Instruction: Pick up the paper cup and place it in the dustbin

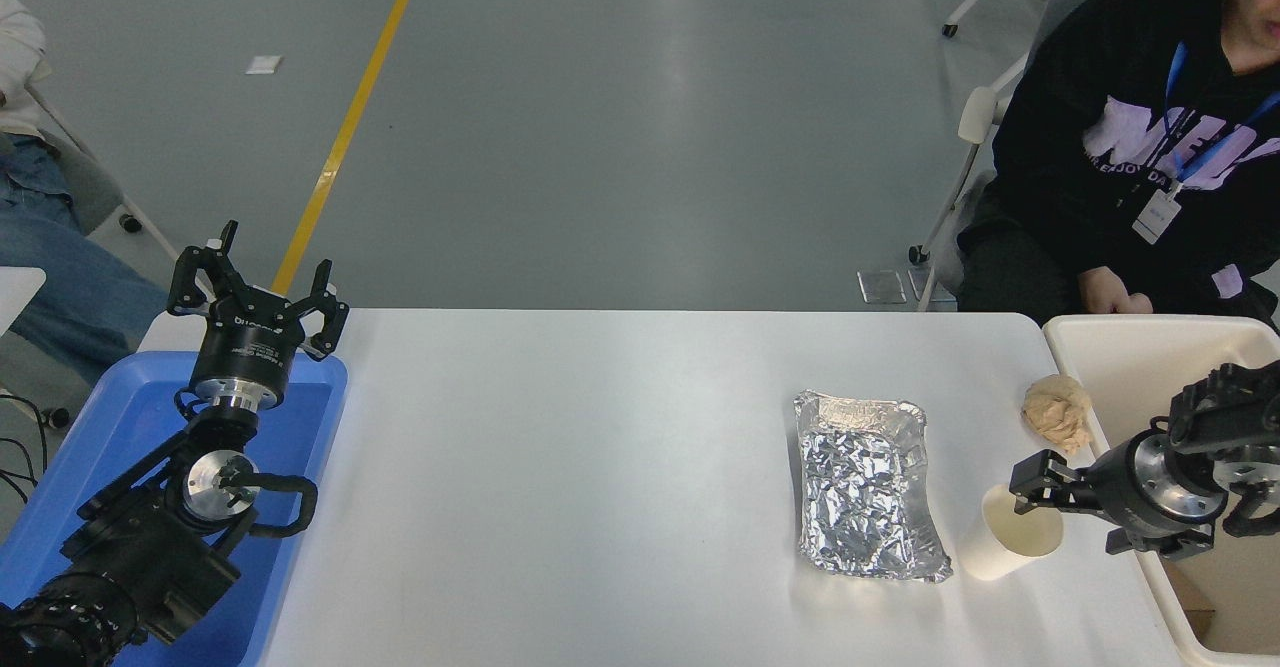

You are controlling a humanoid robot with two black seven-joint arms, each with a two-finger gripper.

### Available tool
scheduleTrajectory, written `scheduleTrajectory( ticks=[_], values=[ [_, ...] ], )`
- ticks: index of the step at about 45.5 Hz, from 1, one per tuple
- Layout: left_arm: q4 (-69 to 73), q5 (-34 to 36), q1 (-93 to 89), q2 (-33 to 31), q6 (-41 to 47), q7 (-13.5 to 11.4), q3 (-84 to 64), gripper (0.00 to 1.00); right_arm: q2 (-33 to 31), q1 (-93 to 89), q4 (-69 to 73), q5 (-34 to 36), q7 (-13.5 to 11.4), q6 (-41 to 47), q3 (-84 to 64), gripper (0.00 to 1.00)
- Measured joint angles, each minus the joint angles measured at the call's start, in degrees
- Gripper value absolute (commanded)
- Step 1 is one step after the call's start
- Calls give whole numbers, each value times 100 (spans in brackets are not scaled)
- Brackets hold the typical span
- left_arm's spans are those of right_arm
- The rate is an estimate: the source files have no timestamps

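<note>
Reaching in from the right edge, the right gripper (1035, 500) sits at the rim of the paper cup (1008, 545), fingers pointing down. One finger (1040, 469) shows at the cup's far side, tip w/ the mouth; can't tell if the jaws are closed on the rim or just next to it. Cup stands on the white table (600, 467) near its right front, tilted a bit, mouth up, cream inside showing. Foil tray (865, 487) lies just left of the cup, approx touching. Crumpled tan paper ball (1058, 409) sits behind the cup, beside the dustbin (1110, 342) wall. Dustbin is at the table's right end; right arm crosses over it. Left gripper (262, 297) parked at lower left above the blue tray (130, 417), fingers spread wide, holding nothing. Person in black top sits at far right.
</note>
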Motion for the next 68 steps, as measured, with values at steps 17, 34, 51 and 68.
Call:
scheduleTrajectory(
  ticks=[17, 34, 51, 68],
  values=[
    [0, 0, 0, 0, 3, 1, 0, 99, 20, -42, 3, 7, 0, 24, 40, 12],
    [0, 0, 0, 0, 3, 1, 0, 99, 3, -24, 11, 290, -5, 79, -24, 0],
    [-1, 7, 0, 0, 0, 6, 0, 99, -233, 466, 108, 360, 1, 535, -157, 0],
    [-1, 5, 1, 0, -7, 7, 0, 99, -492, 2850, 257, 371, 2, 2625, -863, 0]
  ],
)
